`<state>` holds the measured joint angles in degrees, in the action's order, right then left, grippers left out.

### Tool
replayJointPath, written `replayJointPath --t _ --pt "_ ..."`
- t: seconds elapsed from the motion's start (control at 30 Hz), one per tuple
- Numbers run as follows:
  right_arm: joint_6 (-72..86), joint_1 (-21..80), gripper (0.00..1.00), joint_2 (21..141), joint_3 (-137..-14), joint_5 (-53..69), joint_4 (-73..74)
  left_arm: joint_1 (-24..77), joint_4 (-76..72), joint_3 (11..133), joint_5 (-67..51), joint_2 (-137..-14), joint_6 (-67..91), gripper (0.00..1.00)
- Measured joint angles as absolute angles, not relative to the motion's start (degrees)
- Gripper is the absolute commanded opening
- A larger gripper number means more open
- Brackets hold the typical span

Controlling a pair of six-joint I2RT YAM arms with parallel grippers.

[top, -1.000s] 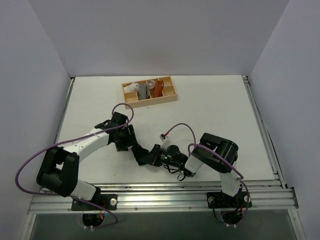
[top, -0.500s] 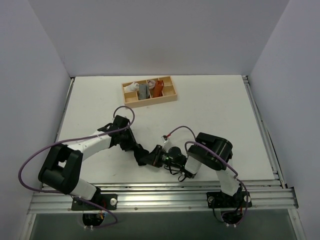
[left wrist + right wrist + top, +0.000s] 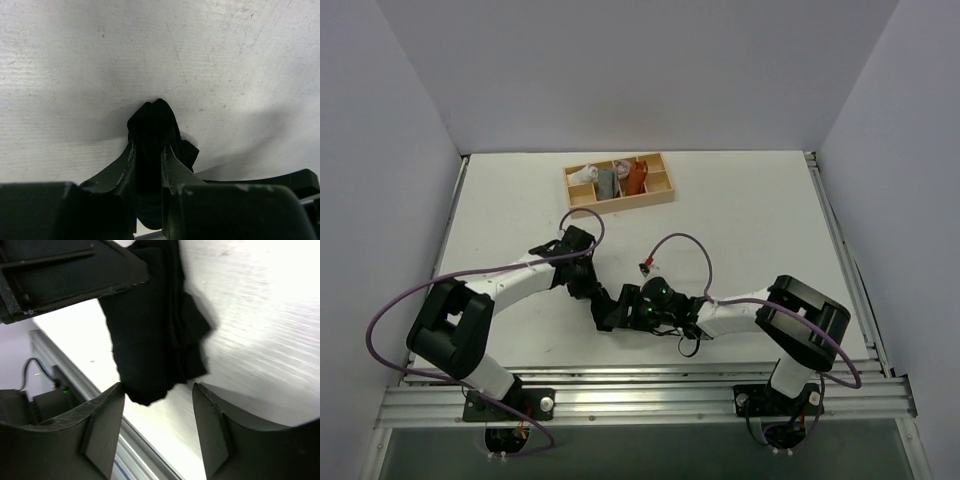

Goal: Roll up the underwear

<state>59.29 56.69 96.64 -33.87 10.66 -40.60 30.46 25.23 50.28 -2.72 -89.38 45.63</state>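
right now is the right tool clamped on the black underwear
No, the right tool stands open, its fingers spread wide either side of the underwear.

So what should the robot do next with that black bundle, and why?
Probably draw the right gripper back a little. Its fingers stand open with the bunched underwear just off their tips, gripping nothing, while the left gripper is pinched shut on the cloth. Backing off would likely let the left arm work without snagging.
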Motion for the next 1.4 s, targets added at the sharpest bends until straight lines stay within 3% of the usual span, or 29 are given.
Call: replayJointPath --t 0.2,0.4,0.73,0.83,1.0,1.23,1.33,1.4 --pt "54.52 56.05 0.66 90.83 -35.31 8.71 -27.92 32.40 26.39 51.33 0.64 -89.71 45.41 0.12" --pt "50.22 51.99 0.72 89.69 -37.04 10.94 -25.52 33.61 26.87 51.70 2.59 -89.76 45.52 0.12" --pt "44.56 49.17 0.73 101.19 -45.25 20.51 -30.52 34.81 29.19 53.84 4.71 -91.13 46.19 0.11" --pt "43.20 48.99 0.68 103.63 -47.46 22.41 -31.20 34.52 29.85 54.06 5.32 -91.29 46.37 0.11" --pt "41.80 48.86 0.44 105.58 -48.05 23.79 -32.95 34.59 30.68 54.81 6.22 -91.77 46.52 0.13" --pt "41.82 50.37 0.19 105.12 -44.88 22.92 -37.76 34.63 32.27 55.55 6.00 -92.18 48.84 0.25" --pt "41.91 50.63 0.04 105.10 -43.75 22.31 -39.90 34.20 32.60 55.55 5.17 -92.18 50.09 0.30" --pt "42.06 50.68 0.00 105.08 -42.83 22.06 -41.52 33.71 32.77 55.53 4.43 -92.16 50.70 0.36"
